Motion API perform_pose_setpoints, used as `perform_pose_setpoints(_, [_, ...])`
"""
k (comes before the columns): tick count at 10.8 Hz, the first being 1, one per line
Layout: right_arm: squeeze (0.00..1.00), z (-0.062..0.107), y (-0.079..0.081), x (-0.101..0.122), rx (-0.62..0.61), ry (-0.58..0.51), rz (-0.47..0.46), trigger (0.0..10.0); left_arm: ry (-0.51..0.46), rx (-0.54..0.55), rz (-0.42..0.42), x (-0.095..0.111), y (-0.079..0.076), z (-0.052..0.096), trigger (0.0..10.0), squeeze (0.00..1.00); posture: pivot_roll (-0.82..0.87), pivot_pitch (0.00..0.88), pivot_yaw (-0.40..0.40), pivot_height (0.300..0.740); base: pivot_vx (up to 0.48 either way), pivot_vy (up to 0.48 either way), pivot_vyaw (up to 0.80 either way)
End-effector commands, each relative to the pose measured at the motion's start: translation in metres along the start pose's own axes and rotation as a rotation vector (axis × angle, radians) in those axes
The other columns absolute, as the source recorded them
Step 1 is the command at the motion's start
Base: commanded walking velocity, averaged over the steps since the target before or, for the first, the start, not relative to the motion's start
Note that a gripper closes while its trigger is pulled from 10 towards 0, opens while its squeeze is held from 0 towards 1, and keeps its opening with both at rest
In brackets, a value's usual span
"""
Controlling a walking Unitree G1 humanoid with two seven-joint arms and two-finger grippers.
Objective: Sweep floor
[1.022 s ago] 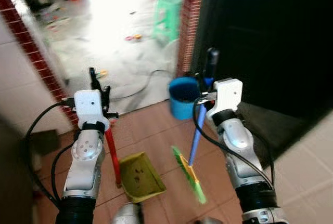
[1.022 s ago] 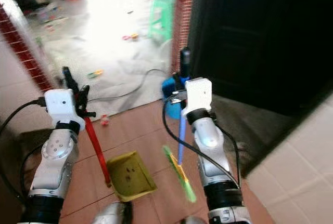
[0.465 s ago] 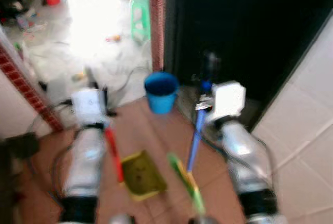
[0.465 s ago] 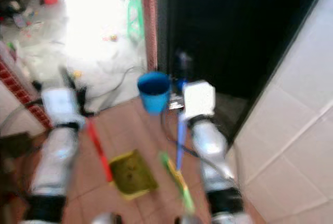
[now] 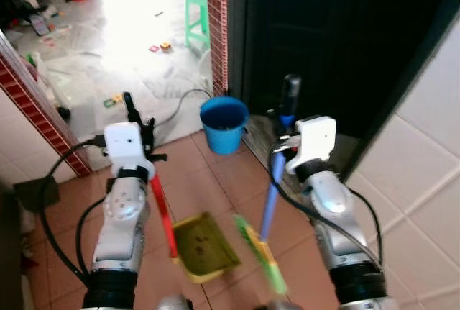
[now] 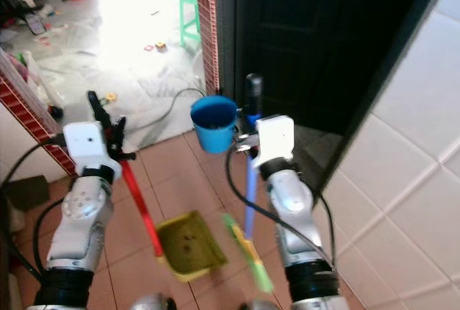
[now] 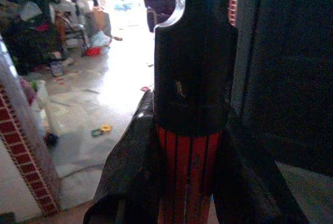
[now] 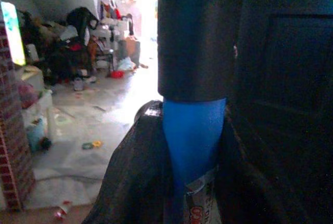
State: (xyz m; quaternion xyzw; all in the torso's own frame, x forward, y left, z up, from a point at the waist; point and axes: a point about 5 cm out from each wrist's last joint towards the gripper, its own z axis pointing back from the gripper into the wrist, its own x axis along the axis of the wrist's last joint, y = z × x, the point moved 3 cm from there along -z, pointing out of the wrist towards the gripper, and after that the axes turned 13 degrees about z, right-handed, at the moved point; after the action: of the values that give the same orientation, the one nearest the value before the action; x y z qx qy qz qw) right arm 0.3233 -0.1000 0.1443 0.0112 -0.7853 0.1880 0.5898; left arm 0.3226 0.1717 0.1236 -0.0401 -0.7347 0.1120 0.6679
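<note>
A yellow dustpan (image 5: 205, 247) hangs low over the terracotta tiles on a red handle (image 5: 162, 211). My left gripper (image 5: 138, 117) is shut on that handle near its black top (image 7: 191, 57). A broom with a blue handle (image 5: 269, 202) and a green and yellow head (image 5: 260, 251) slants down to the right of the dustpan. My right gripper (image 5: 285, 124) is shut on the blue handle (image 8: 191, 135) just under its black cap (image 5: 290, 93). Small bits of litter (image 5: 113, 99) lie on the grey floor beyond.
A blue bucket (image 5: 224, 124) stands ahead beside a brick pillar (image 5: 218, 29) and a dark door (image 5: 323, 29). A black cable (image 5: 176, 105) crosses the grey floor. A green stool (image 5: 194, 9) stands farther off. A brick wall edge (image 5: 39, 108) is left, white tiles (image 5: 431, 166) right.
The whole view has shifted and sharpened after a blur, so the camera moved. Both grippers keep the same hold on dustpan handle and broom.
</note>
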Motion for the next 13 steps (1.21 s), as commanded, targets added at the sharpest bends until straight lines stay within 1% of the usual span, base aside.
perform_pose_setpoints(1, [0.00, -0.0070, -0.0019, 0.0208, 0.004, -0.082, 0.014, 10.0, -0.068, -0.003, 0.003, 0.0180, -0.0023, -0.0066, 10.0, 0.00, -0.08, 0.029, 0.050, 0.740, 0.472, 0.000, 0.00])
perform_pose_setpoints(9, [0.00, -0.0071, -0.0009, 0.0203, 0.008, -0.076, 0.003, 10.0, -0.050, -0.007, 0.013, 0.0143, -0.0077, -0.0065, 10.0, 0.00, -0.09, 0.032, 0.051, 0.740, 0.478, 0.000, 0.00])
perform_pose_setpoints(12, [0.00, -0.0083, 0.0003, 0.0220, 0.012, -0.082, -0.017, 10.0, -0.051, 0.019, -0.008, 0.0143, -0.0044, -0.0061, 10.0, 0.00, -0.08, 0.027, 0.049, 0.740, 0.000, 0.000, 0.00])
perform_pose_setpoints(13, [0.00, -0.0084, 0.0013, 0.0221, 0.016, -0.084, -0.017, 10.0, -0.056, 0.013, -0.026, 0.0148, -0.0038, -0.0058, 10.0, 0.00, -0.08, 0.023, 0.048, 0.740, 0.382, 0.289, 0.00])
